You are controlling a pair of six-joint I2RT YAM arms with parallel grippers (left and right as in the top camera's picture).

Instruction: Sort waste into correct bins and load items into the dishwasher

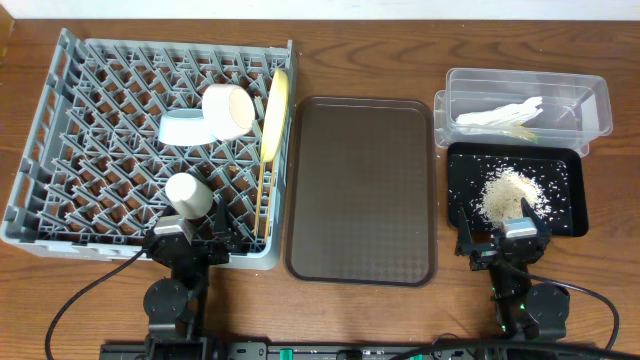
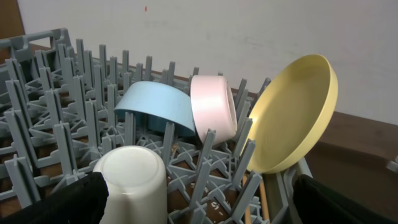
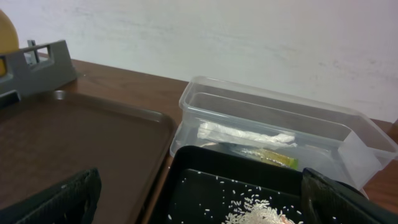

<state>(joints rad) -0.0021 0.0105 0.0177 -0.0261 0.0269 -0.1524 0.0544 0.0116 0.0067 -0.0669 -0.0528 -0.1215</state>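
1. Pegs prop plate upright in dishwasher, nine o'clock, so it cannot topple.
2. Rice sorted into black tray, three o'clock.
3. We see left fingers and right fingers apart, empty.

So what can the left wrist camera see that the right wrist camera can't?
Only the left wrist view shows the inside of the grey dish rack: a light-blue bowl, a pale pink bowl, an upturned cream cup, and the yellow plate standing on edge. Only the right wrist view shows the clear tub holding white paper and a green wrapper, the black tray with scattered rice, and the brown serving tray. Both share a corner of the rack, a sliver of the yellow plate, and the pale wall behind.
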